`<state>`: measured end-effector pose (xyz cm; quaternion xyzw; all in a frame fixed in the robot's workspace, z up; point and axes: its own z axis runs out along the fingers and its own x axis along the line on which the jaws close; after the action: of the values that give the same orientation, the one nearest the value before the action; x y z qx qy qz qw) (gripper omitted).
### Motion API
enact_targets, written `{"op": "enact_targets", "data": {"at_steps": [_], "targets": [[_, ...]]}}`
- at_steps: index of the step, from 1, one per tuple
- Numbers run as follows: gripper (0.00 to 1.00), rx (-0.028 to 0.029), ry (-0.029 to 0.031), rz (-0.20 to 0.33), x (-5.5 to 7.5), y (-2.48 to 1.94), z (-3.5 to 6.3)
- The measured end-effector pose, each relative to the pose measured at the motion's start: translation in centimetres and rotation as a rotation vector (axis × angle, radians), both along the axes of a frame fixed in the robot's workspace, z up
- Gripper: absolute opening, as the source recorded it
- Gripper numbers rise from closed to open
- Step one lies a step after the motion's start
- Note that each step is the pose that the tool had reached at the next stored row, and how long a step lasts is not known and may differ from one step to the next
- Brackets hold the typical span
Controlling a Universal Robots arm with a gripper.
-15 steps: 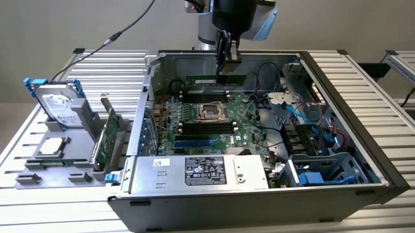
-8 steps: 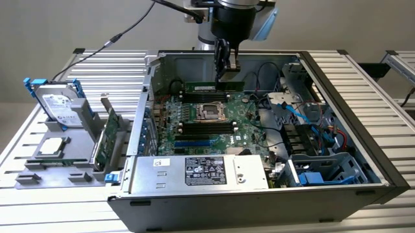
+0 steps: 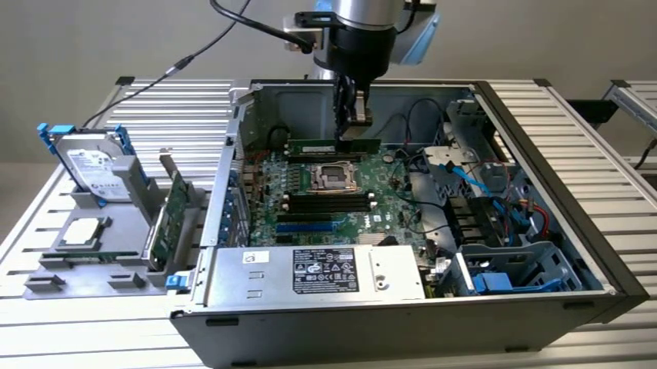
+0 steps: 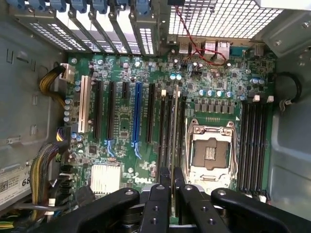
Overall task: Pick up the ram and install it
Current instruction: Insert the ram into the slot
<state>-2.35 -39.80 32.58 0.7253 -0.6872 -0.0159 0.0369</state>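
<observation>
My gripper (image 3: 355, 127) reaches down into the open computer case (image 3: 555, 138), over the far part of the motherboard (image 3: 308, 219). It is shut on the ram (image 3: 326, 144), a narrow green stick that lies level just beyond the CPU socket (image 3: 335, 177). In the wrist view the ram (image 4: 172, 126) shows edge-on as a thin pale strip between the two black fingers (image 4: 164, 182). It hangs over the black memory slots (image 4: 165, 131) beside the CPU socket (image 4: 210, 150). Whether the stick touches a slot, I cannot tell.
A grey holder (image 3: 46, 280) at the exterior view's left carries a hard drive (image 3: 92, 165), a larger green expansion card (image 3: 172, 207) and a CPU chip (image 3: 85, 231). Inside the case are the power supply (image 3: 318, 269), blue cables (image 3: 462, 165) and a drive cage (image 3: 518, 269).
</observation>
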Motion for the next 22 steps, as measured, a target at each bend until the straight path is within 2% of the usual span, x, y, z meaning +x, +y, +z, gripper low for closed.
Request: {"op": "enact_targets", "data": {"at_steps": [22], "targets": [[0.14,-0.0001,0.0000,-0.001,0.0,0.00,-4.00]]}}
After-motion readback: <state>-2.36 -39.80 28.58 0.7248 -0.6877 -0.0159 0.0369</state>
